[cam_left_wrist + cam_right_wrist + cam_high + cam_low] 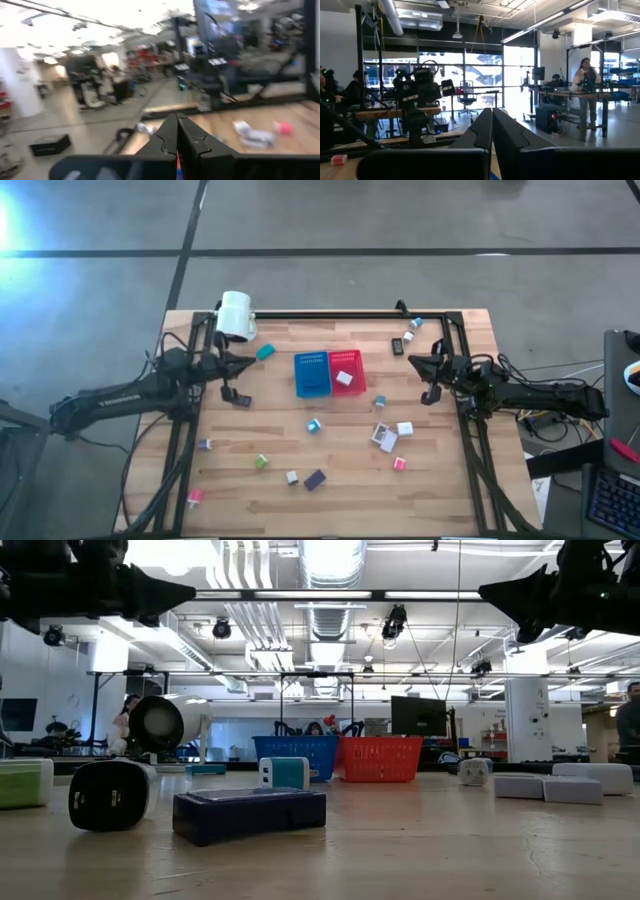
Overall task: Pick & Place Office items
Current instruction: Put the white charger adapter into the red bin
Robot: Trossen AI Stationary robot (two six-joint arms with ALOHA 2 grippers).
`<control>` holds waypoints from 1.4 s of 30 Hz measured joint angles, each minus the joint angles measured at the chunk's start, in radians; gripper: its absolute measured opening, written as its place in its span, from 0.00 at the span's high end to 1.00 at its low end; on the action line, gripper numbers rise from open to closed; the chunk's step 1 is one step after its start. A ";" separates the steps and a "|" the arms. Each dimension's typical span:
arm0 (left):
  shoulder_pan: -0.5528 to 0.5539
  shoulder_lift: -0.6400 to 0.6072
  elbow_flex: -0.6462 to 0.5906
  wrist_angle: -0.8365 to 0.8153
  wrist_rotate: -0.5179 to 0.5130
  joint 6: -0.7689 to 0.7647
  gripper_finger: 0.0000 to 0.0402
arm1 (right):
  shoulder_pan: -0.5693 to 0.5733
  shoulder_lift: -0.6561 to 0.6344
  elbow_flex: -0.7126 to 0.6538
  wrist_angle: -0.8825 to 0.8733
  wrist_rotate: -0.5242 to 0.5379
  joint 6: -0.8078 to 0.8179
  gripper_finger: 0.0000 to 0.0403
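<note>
Task Progress: Early Stage

One small white block [344, 378] lies in the red perforated plastic bin [346, 360]. The remaining small mixed-colour office items [384, 437] lie scattered on the wooden table [440, 490]. Left claw [244, 362] and right claw [413, 360] hover above the table, both closed and empty

Both arms reach inward, raised above the surface: left gripper [240, 361] and right gripper [418, 361] point toward each other, fingers pressed together
</note>
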 joint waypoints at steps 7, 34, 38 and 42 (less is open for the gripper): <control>0.017 0.004 -0.044 -0.008 0.054 0.004 1.00 | 0.000 0.026 0.000 -0.006 0.000 0.001 0.98; 0.027 0.017 -0.065 -0.013 0.037 0.069 0.97 | 0.088 0.481 0.543 -0.689 -0.113 0.029 0.98; 0.027 0.017 -0.065 -0.022 0.037 0.076 0.98 | 0.137 0.602 0.757 -1.004 -0.047 0.085 0.98; 0.027 0.017 -0.064 -0.022 0.037 0.072 0.99 | 0.186 0.697 0.892 -1.223 -0.055 0.191 0.93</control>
